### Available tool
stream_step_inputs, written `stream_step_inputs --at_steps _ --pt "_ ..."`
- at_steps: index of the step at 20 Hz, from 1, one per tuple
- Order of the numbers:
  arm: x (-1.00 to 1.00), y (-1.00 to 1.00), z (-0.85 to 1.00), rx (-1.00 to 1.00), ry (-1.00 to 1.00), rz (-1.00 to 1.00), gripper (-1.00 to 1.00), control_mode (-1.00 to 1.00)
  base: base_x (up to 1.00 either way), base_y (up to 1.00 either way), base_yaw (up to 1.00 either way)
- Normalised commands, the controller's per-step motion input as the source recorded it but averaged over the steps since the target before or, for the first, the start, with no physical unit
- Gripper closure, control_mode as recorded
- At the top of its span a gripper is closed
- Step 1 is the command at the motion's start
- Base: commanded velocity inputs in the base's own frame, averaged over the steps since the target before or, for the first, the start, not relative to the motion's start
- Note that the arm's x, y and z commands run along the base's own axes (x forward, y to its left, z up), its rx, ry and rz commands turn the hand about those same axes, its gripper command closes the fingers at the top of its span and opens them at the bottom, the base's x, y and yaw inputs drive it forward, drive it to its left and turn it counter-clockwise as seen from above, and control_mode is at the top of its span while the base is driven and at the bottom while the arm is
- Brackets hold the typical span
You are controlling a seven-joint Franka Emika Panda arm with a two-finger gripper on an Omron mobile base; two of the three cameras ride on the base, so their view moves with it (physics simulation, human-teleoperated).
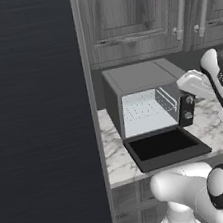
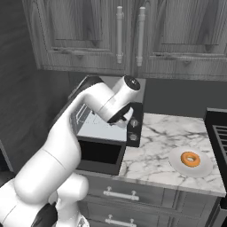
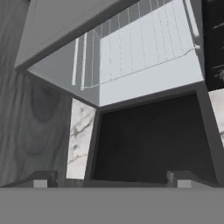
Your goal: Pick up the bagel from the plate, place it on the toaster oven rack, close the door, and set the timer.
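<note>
— One bagel only, flat on the plate. Where, relative to the oven?
— Well apart from the oven along the marble counter, on the side with the knob panel, near the black stove.
— And the oven itself?
— Open. Door dropped flat in front of the oven mouth, dark glass facing up. Rack spanning the pale interior, bare.
— Gripper?
— Hovering in front of the oven, above the door's outer edge, looking into the cavity. Spread wide, tips far apart, holding nothing.
— Touching the door?
— Cannot tell from the hand view.
— Around the oven?
— Grey cabinets above, tall dark panel just beside the oven's far side from the plate.
</note>
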Motion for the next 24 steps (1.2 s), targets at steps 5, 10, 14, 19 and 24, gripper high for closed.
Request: stream_step_inputs --at_steps 5,10,14,19,24 --pt "0.0 -0.26 -0.19 0.03 0.0 0.0 -1.0 -1.0 0.0 0.0 0.0" --pt "0.01 -0.08 -0.21 0.07 0.0 0.0 -1.0 -1.0 0.0 0.0 0.0" --pt "0.12 0.0 -0.23 0.09 -0.01 0.0 -1.0 -1.0 0.0 0.0 0.0" --pt "0.23 0.01 -0.25 0.08 0.0 0.0 -1.0 -1.0 0.0 0.0 0.0" --pt "0.29 0.06 -0.25 0.03 0.0 0.0 -1.0 -1.0 0.0 0.0 0.0"
